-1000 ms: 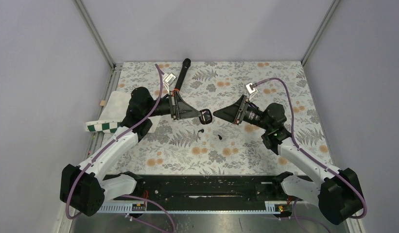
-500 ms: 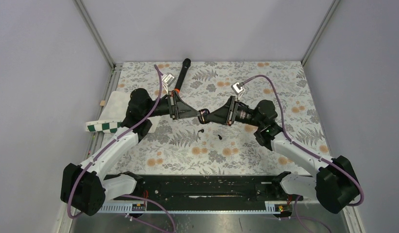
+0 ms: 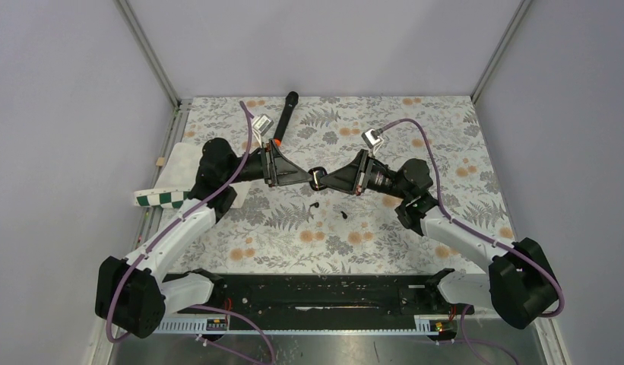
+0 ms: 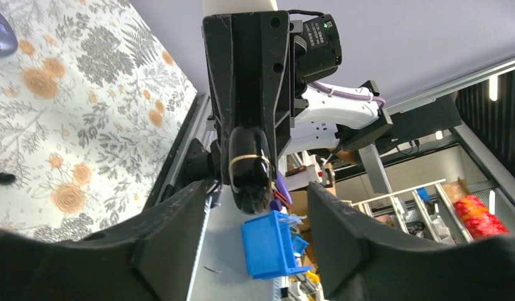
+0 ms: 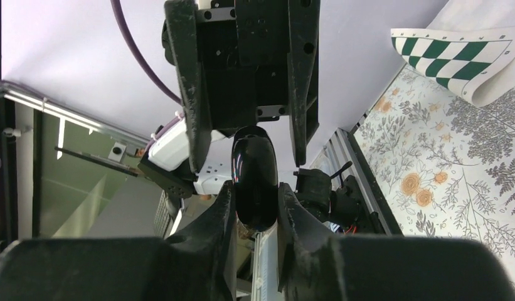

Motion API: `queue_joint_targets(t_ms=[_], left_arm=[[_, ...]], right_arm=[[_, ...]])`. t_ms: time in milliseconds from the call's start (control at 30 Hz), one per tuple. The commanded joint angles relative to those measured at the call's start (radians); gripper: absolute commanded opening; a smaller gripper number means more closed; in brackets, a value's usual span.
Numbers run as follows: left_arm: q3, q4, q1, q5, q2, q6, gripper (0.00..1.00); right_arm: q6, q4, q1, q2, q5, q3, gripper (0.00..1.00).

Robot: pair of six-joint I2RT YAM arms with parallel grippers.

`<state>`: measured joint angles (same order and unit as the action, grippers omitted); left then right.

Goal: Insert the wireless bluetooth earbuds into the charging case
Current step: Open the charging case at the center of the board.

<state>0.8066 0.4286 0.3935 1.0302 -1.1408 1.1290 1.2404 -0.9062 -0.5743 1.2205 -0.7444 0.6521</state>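
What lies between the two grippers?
The charging case, pinched by the right gripper; the left gripper stands open around it. Both wrist views show it.

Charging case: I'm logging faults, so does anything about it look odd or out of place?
Mildly: the charging case hangs in mid-air, pinched by the right gripper with the left gripper open around it, while both earbuds lie loose on the mat.
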Motion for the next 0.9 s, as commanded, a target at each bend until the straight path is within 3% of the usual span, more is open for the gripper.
queue_joint_targets(t_ms=[0, 67, 200, 467, 867], left_arm=[[-0.013, -0.004, 0.001, -0.030, 0.041, -0.033, 0.65], [-0.027, -0.022, 0.001, -0.064, 0.056, -0.034, 0.64], [-0.058, 0.005, 0.002, -0.106, 0.062, 0.014, 0.51], [-0.072, 0.095, 0.021, -0.123, 0.038, 0.073, 0.55], [-0.073, 0.180, 0.051, -0.122, 0.002, 0.117, 0.43]], right_arm=[[0.002, -0.046, -0.004, -0.031, 0.065, -0.010, 0.00], [-0.026, -0.002, -0.003, -0.049, 0.073, -0.003, 0.00], [-0.047, 0.029, -0.003, -0.059, 0.075, 0.006, 0.00], [-0.016, -0.022, -0.013, -0.021, 0.051, 0.016, 0.00], [-0.015, -0.011, -0.018, -0.016, 0.054, 0.025, 0.00]])
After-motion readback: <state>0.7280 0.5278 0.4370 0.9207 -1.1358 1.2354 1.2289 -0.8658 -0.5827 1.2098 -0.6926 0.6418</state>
